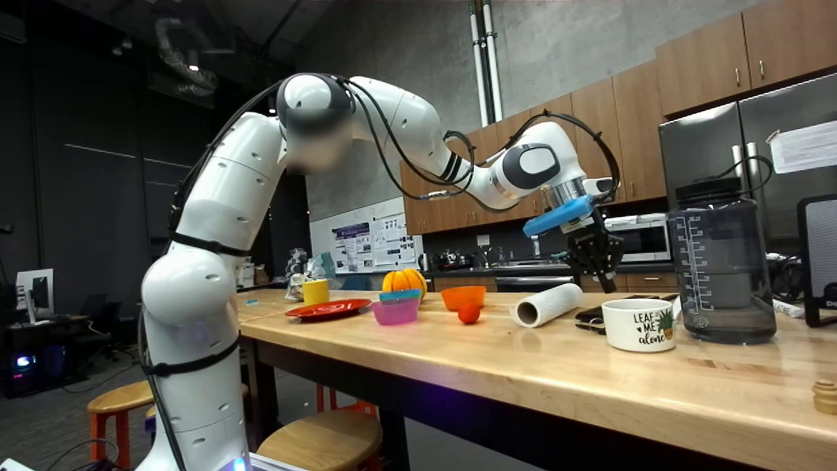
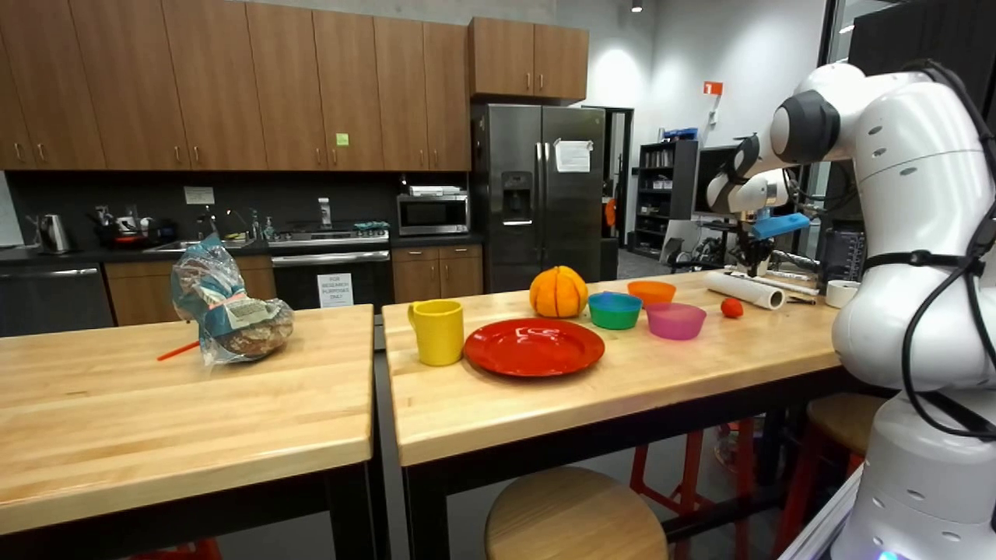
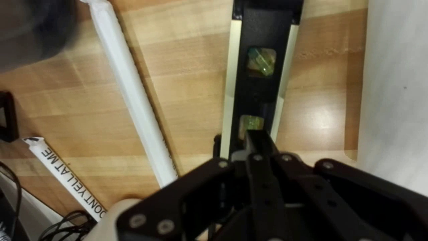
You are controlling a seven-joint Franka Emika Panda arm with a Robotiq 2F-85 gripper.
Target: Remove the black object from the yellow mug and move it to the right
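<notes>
The yellow mug point(image 1: 316, 292) stands upright at the far end of the table from my gripper; it also shows beside the red plate in an exterior view point(image 2: 437, 333). No black object shows in it; its inside is mostly hidden. My gripper point(image 1: 608, 286) hangs above the table near the white mug and the paper roll, also seen in an exterior view point(image 2: 752, 271). In the wrist view the fingertips point(image 3: 257, 134) are together, with nothing visible between them. Below them lies a black spirit level point(image 3: 257, 90) with light edges, on the table.
A white lettered mug point(image 1: 639, 327) and a large bottle point(image 1: 722, 275) stand near the gripper. A white roll point(image 3: 394, 100) lies beside the level. White wrapped sticks point(image 3: 133, 90) lie opposite. Bowls, including a pink one point(image 2: 675, 321), a pumpkin point(image 2: 558, 292) and a red plate point(image 2: 535, 347) stand farther along.
</notes>
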